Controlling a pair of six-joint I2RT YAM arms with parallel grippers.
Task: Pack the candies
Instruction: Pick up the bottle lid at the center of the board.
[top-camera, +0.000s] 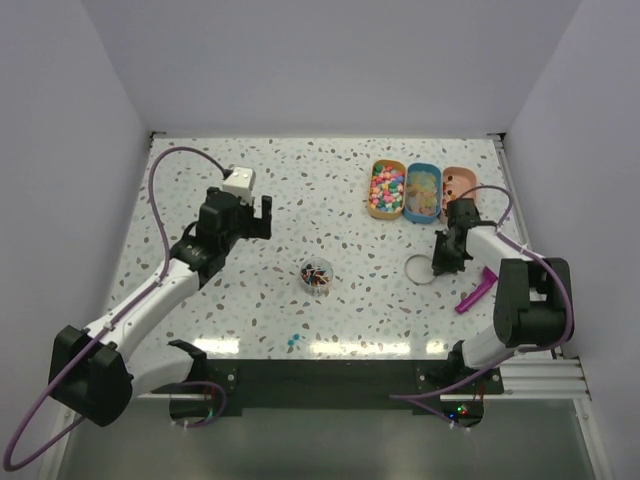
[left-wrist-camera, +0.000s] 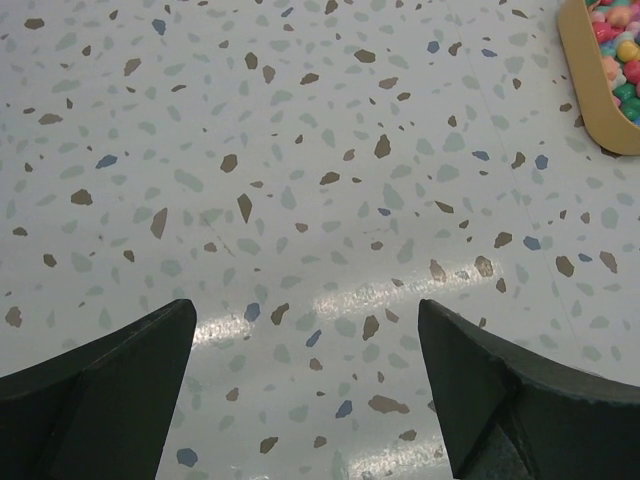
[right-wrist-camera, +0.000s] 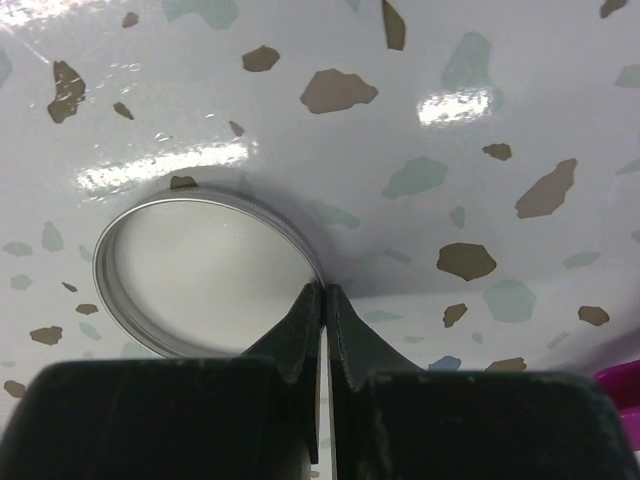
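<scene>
A small clear cup (top-camera: 317, 275) holding the dark mixed candies (top-camera: 318, 270) stands in the middle of the table. A round metal-rimmed lid (top-camera: 420, 270) lies flat to its right. My right gripper (top-camera: 438, 264) is down at the lid's right edge. In the right wrist view its fingers (right-wrist-camera: 325, 292) are pinched together on the rim of the lid (right-wrist-camera: 200, 275). My left gripper (top-camera: 252, 214) hovers over the bare table at the back left, open and empty (left-wrist-camera: 305, 310). The purple scoop (top-camera: 476, 290) lies beside the right arm.
Three oval trays stand at the back right: an orange one with pastel candies (top-camera: 387, 189), a blue one with yellowish candies (top-camera: 423, 191), and a peach one (top-camera: 458, 182) partly behind the right arm. Two small blue bits (top-camera: 291, 341) lie near the front edge.
</scene>
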